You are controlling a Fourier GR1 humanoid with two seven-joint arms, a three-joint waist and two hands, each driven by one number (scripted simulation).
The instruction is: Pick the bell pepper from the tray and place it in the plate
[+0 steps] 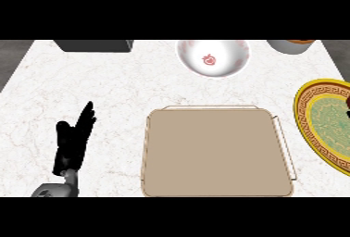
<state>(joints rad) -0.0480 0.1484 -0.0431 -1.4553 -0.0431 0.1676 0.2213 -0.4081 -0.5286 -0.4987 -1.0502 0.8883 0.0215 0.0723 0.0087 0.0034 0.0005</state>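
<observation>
The beige tray (216, 152) lies in the middle of the counter, and I see no bell pepper on it or anywhere else. The plate (306, 124), with a yellow patterned rim and a green centre, is cut off by the right edge. A small black sliver (347, 110) shows over the plate at that edge. It looks like part of my right hand, and the rest is out of view. My left hand (71, 141) rests open on the counter left of the tray, fingers straight and pointing away, holding nothing.
A white bowl (213, 58) with a red mark stands behind the tray. A dark box (94, 45) sits at the back left. Another bowl (292, 45) shows at the back right corner.
</observation>
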